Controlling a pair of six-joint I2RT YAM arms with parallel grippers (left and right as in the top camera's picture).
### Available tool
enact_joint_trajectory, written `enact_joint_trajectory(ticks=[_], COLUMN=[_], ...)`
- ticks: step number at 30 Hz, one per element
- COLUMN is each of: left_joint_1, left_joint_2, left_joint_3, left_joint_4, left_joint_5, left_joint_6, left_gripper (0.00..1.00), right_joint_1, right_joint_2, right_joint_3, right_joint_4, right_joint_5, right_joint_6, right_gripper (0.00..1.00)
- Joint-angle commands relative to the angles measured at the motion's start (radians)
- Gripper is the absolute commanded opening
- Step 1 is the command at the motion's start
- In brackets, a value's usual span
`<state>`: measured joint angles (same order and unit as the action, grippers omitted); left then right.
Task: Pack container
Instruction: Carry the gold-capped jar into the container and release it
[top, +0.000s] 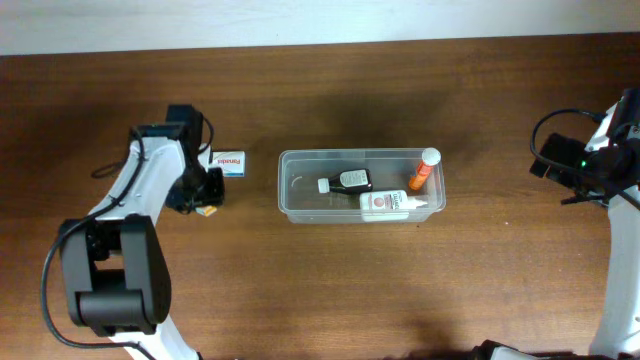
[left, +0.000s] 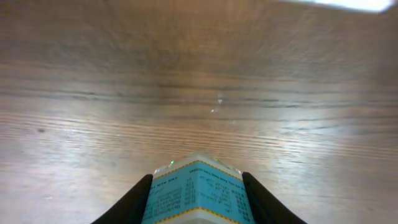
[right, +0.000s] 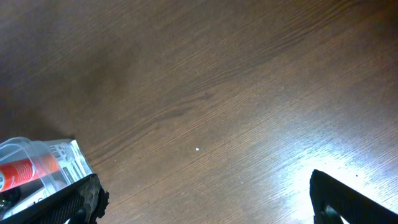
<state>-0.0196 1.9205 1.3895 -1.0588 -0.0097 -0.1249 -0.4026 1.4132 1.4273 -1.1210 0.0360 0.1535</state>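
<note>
Near the left edge of the table (top: 450, 280), the left gripper (left: 198, 180) is pinching a small teal cardboard box (left: 196, 198) with yellow edging. It is probably needing a lift clear of the rim of the clear plastic rectangular container (top: 290, 190) sitting mid-table. The right gripper (right: 208, 196) is hanging spread wide.

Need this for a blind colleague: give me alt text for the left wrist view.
The left gripper clasps a small teal cardboard box printed with fine text and edged in yellow, with one black finger against each side of it. Beyond the box stretches a blurred brown wooden table.
</note>
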Motion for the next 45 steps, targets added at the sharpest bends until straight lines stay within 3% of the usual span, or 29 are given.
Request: enact_joint_trajectory(ticks=[1,7,15,31,45], left_joint_1=[-0.006,-0.069,-0.248,-0.587,-0.633], left_joint_2=[0.005,0.005,0.005,0.027,0.208], left_joint_3=[0.107,0.293,0.505,0.513,0.513], left_joint_4=[-0.036,-0.119,-0.214,-0.104,-0.13], left_joint_5=[0.067,0.131,0.13,0.118,0.121], left_joint_6=[-0.002,0.006,0.02,0.02,0.013], left_gripper=[0.29,0.29,0.29,0.29,0.3], right_joint_1=[-0.003,-0.003,-0.003,-0.003,-0.003], right_joint_2=[0.002,0.002,0.002,0.002,0.002], right_joint_3=[0.016,0.016,0.016,0.016,0.016], right_joint_4=[0.003,0.003,0.003,0.003,0.003], right_joint_5=[-0.002,-0.002,-0.002,-0.002,-0.002], right_joint_6=[0.005,0.005,0.005,0.005,0.005], right_gripper=[0.98,0.98,0.98,0.98,0.98])
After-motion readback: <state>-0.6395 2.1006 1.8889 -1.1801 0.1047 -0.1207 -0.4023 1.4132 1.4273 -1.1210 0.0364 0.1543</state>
